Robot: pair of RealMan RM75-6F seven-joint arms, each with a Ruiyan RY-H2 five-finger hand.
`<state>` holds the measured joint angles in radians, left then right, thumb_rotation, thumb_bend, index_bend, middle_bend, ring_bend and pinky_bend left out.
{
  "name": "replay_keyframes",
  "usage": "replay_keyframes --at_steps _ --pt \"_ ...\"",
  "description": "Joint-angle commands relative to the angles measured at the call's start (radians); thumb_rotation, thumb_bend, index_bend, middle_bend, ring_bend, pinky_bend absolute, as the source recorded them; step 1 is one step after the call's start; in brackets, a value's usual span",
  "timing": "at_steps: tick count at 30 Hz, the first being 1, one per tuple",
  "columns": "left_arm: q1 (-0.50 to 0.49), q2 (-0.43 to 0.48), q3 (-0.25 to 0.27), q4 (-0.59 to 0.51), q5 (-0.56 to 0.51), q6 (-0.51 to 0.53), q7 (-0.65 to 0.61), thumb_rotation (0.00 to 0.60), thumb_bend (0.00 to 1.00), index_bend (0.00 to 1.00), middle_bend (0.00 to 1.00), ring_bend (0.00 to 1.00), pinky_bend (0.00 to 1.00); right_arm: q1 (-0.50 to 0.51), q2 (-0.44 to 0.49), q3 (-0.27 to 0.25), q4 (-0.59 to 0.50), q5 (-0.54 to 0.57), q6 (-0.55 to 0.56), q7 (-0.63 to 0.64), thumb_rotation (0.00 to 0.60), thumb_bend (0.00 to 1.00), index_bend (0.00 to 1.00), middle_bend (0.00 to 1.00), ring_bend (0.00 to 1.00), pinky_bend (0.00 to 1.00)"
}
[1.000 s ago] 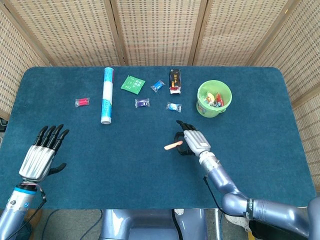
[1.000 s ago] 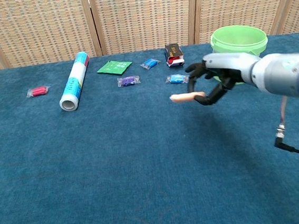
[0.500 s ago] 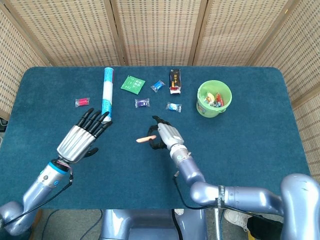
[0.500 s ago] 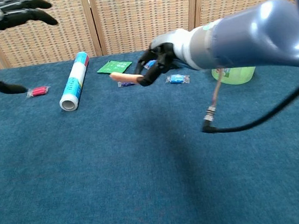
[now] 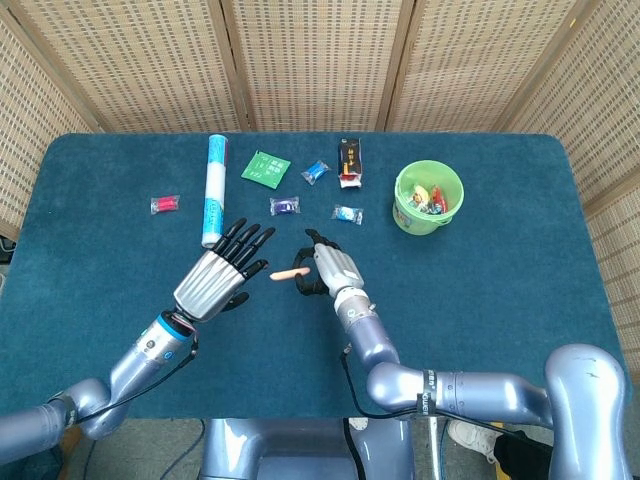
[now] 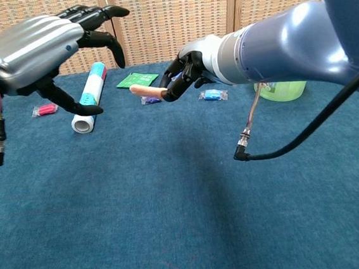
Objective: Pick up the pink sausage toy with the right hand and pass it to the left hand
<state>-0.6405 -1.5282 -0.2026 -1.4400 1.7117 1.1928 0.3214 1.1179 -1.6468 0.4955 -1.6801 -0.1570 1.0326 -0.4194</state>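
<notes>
Right robot hand (image 6: 183,77) pinches pink sausage toy (image 6: 146,92) above table — left robot hand (image 6: 44,49) spread, near it.

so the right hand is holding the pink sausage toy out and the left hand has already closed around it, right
Not quite. The right hand does hold the sausage toy out, but the left hand is open, fingers spread, and apart from it. The head view shows the gap.

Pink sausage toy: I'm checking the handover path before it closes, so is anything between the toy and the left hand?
Nothing visible is. The pink sausage toy sticks out of the right hand toward the open left hand, with only air between them above the table. The tube lies farther back, outside the gap.
</notes>
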Motion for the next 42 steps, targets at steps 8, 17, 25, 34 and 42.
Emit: replay_keyframes --at_steps 8,17,25,34,42 --pt "-0.044 -0.11 -0.012 0.102 -0.029 0.018 0.009 0.6 0.25 0.43 0.0 0.0 0.0 -0.002 0.007 -0.012 -0.006 -0.009 -0.01 0.007 0.6 0.68 0.7 0.11 0.0 0.0" --pt "-0.072 -0.154 -0.002 0.148 -0.047 0.011 -0.02 0.6 0.26 0.43 0.0 0.0 0.0 -0.007 0.017 -0.027 -0.02 -0.017 -0.006 0.011 0.6 0.68 0.7 0.11 0.0 0.0" --pt "-0.086 -0.173 0.006 0.149 -0.073 -0.004 -0.006 0.6 0.3 0.48 0.0 0.0 0.0 -0.01 0.02 -0.031 -0.032 -0.025 -0.007 0.021 0.6 0.68 0.71 0.11 0.0 0.0" --pt "-0.094 -0.201 0.011 0.153 -0.075 0.014 0.018 0.6 0.39 0.48 0.0 0.0 0.0 -0.019 0.03 -0.036 -0.039 -0.035 -0.011 0.035 0.6 0.69 0.71 0.11 0.0 0.0" --pt "-0.096 -0.215 0.016 0.156 -0.086 0.026 0.031 0.6 0.4 0.5 0.0 0.0 0.0 -0.028 0.044 -0.04 -0.044 -0.043 -0.024 0.05 0.6 0.69 0.71 0.11 0.0 0.0"
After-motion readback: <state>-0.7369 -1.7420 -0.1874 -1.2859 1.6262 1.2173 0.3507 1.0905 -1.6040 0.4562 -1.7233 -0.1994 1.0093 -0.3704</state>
